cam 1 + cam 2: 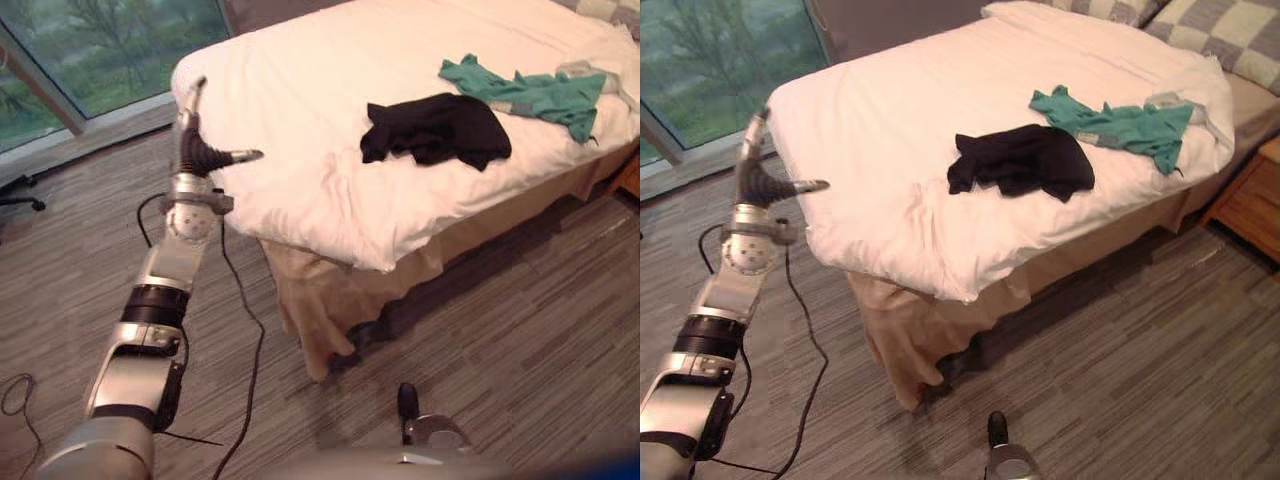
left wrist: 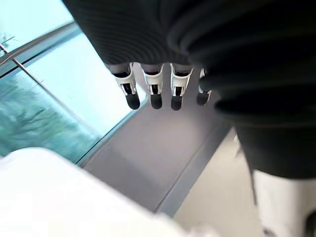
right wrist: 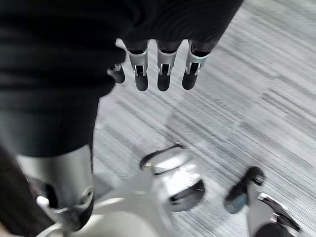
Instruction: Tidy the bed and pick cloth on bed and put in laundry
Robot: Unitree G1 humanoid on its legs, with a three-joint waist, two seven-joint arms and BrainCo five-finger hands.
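Grey striped carpet (image 1: pixel 1120 330) surrounds a bed (image 1: pixel 940 95) under a white duvet. A crumpled black cloth (image 1: pixel 1020 160) lies on the middle of the bed. Just beside it, toward the bed's checked pillows (image 1: pixel 1230 30), is a green cloth (image 1: pixel 1120 122). The left hand (image 1: pixel 757 182) is raised by the bed's foot corner, fingers straight, thumb out, empty. The right hand (image 3: pixel 167 69) hangs over the carpet off the bed, fingers straight, holding nothing.
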